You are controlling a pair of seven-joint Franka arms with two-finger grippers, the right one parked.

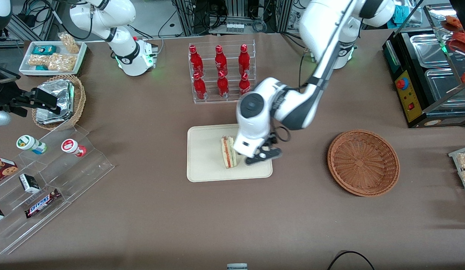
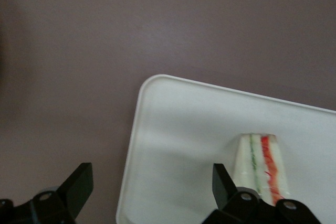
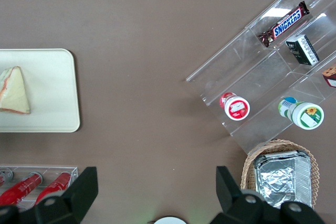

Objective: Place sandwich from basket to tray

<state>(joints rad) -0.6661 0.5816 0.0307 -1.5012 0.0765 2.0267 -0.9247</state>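
Nearest the front cam you have bare brown table (image 1: pixel 150 225); a clear acrylic stepped stand (image 1: pixel 48 187) sits toward the parked arm's end w/ a Snickers bar (image 1: pixel 42 203), small boxes and two round-lidded cups on it.

Tray (image 1: pixel 206 165): cream, rounded corners, mid-table. Sandwich (image 1: pixel 228 151) stands on it, red/green filling edge showing, clear of the tray rim. Wrist cam confirms: sandwich (image 2: pixel 262 169) on its edge on the tray (image 2: pixel 184 145), nothing gripping it.

Gripper (image 1: pixel 263 154): above the tray, just beside the sandwich on the working arm's side. Jaws apart, holding nothing; in the wrist view the dark fingers (image 2: pixel 223 182) stand wide, one over bare table, the other next to the sandwich.

Basket (image 1: pixel 363 162): reddish-brown wicker, shallow, toward the working arm's end, well apart from the tray. You can see its woven floor throughout.

Other items, for your record: rack of six red bottles (image 1: pixel 221 75) farther from the front cam than the tray; tan wicker basket w/ foil packets (image 1: pixel 58 101) and a white snack tray (image 1: pixel 52 56) toward the parked arm's end.
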